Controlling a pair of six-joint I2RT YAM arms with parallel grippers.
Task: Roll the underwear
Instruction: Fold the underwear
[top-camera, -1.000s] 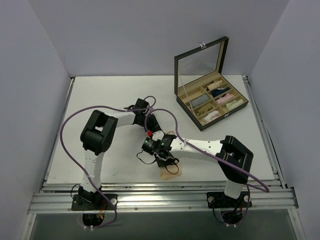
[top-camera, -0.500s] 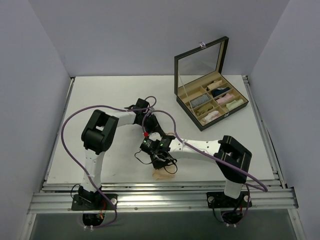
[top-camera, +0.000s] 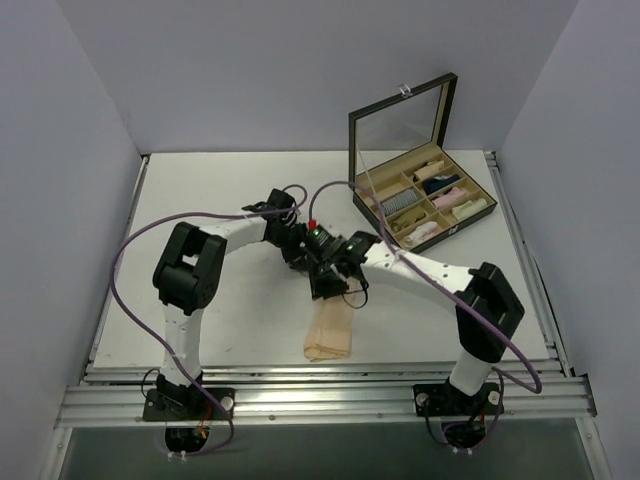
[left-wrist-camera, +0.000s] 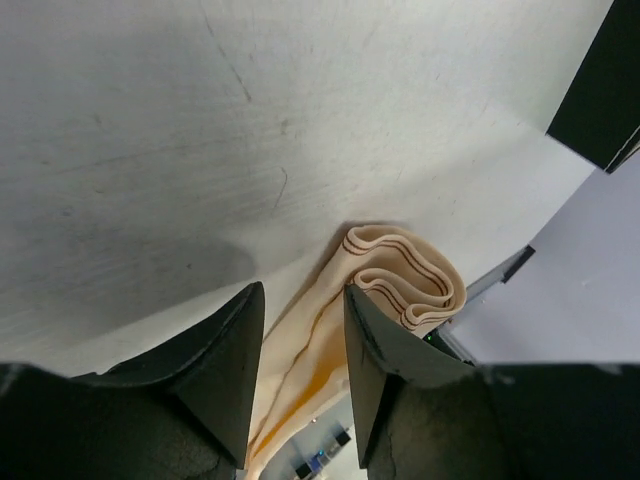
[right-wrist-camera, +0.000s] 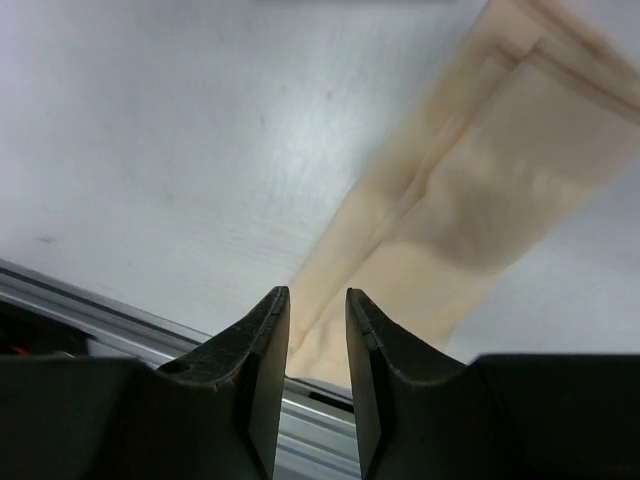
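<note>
Raised above the underwear (right-wrist-camera: 470, 190), the right gripper (right-wrist-camera: 317, 298) has its jaws drawn almost together over the thin peach cloth. Just beside it, the left gripper (left-wrist-camera: 300, 292) stands with its jaws a little apart and cloth showing in the gap; whether it grips cannot be told. A layered, folded end of the garment curls just beyond it. From the two grippers the garment runs as a long strip across the white table (top-camera: 210, 200), its lower end lying flat near the front edge.
</note>
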